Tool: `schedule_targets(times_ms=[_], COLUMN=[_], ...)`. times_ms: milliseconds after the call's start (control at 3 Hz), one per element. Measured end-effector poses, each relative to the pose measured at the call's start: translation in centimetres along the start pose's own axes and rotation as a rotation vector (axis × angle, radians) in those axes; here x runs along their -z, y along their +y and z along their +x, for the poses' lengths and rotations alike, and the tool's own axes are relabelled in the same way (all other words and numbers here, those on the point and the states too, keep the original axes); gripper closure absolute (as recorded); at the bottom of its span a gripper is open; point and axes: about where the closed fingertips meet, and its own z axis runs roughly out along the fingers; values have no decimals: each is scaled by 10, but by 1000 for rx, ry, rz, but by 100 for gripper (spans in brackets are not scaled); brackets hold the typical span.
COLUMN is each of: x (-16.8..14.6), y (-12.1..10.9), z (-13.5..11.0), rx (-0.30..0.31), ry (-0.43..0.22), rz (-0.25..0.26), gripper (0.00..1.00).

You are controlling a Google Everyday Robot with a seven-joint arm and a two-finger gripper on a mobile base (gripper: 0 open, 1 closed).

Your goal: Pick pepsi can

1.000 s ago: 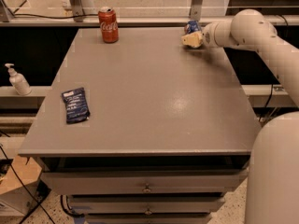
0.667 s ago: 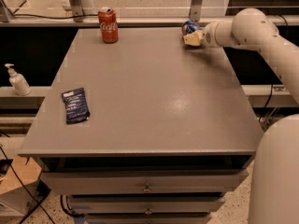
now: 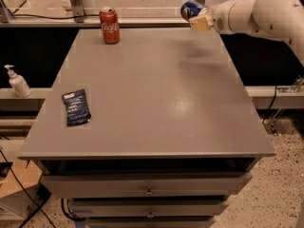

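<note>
The pepsi can (image 3: 191,8), blue with a red and white mark, is held tilted in the air above the far right corner of the grey table (image 3: 152,103). My gripper (image 3: 199,17) is shut on the pepsi can, its tan fingers (image 3: 201,23) wrapping the can's lower side. The white arm (image 3: 259,11) reaches in from the upper right. The can's shadow lies on the table below it.
A red Coca-Cola can (image 3: 109,25) stands at the table's far left edge. A flat dark blue packet (image 3: 76,107) lies near the left front. A soap dispenser (image 3: 17,81) stands on a shelf to the left. Drawers (image 3: 147,189) sit under the table.
My gripper has lifted the pepsi can off the table's far right corner and holds it higher. The other things have not moved.
</note>
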Motion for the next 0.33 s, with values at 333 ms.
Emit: schedule_targets(times_ms=[333], x=[-2], y=[7], z=[-6], rx=[37], ry=[-11], rz=[-11], gripper=[100])
